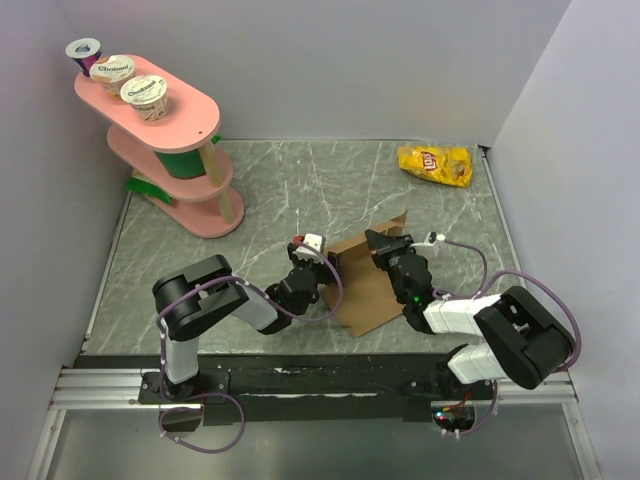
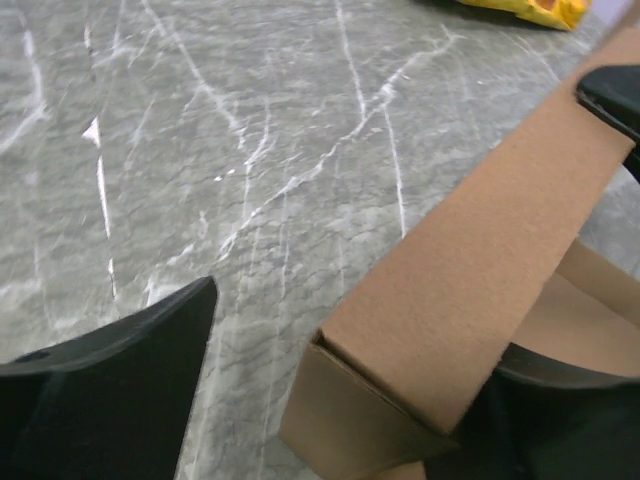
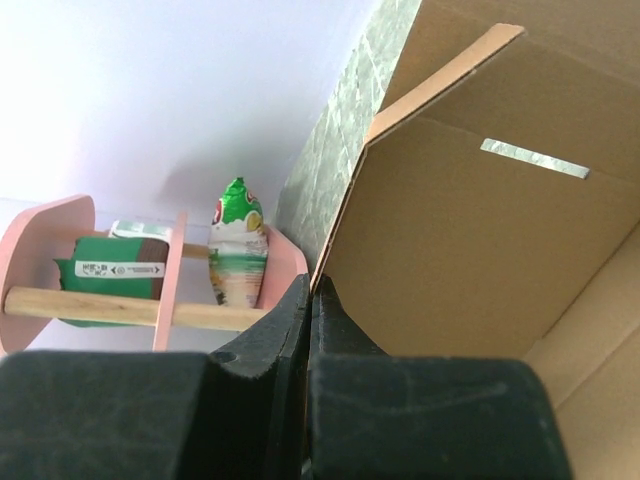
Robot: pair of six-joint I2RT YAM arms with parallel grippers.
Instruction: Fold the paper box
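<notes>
Three walls (image 1: 350,60), marble tabletop (image 1: 300,185), paper box (image 1: 365,290)

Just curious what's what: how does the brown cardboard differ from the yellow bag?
The paper box is plain brown; the chip bag is yellow and printed. The box has a wall raised, pinched by the right gripper; the bag lies untouched near the far right corner. Both sit on the table.

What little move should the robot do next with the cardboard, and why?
Probably close the left gripper on the raised flap of the paper box. That flap stands between its open fingers, not gripped, while the right gripper pinches another panel's edge. Holding both sides should let the arms fold the box.
</notes>
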